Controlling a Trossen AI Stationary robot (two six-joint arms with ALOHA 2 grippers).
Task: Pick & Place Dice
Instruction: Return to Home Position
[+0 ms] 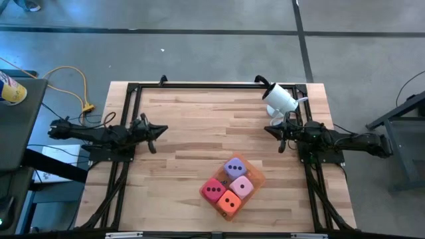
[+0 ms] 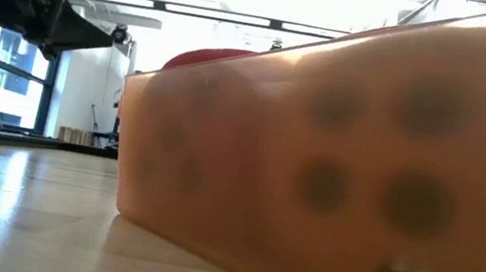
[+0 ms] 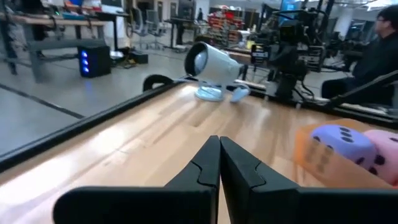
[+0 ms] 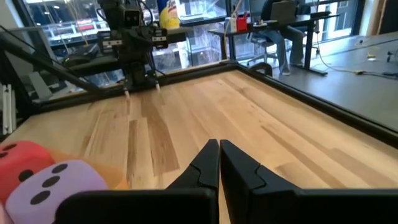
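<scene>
Four dice sit packed together in a translucent orange holder (image 1: 255, 178) on the wooden table, right of centre and toward the near edge: purple (image 1: 234, 168), pink (image 1: 242, 186), red (image 1: 213, 190) and orange (image 1: 230, 202). My left gripper (image 1: 164, 129) hovers shut at the table's left side, pointing level toward the right. My right gripper (image 1: 267, 129) hovers shut at the right side, pointing left. The left wrist view shows the purple die (image 3: 341, 142) and pink die (image 3: 385, 155). The right wrist view shows the red die (image 4: 22, 160) and purple die (image 4: 56, 183). In the low view the holder's wall (image 2: 363, 173) fills most of the picture.
A white lamp (image 1: 280, 98) stands on the table's far right, close behind my right gripper. A black frame (image 1: 133, 89) runs around the tabletop. Bare wood lies between the two grippers and across the far half. A person (image 3: 379, 56) sits beyond the table.
</scene>
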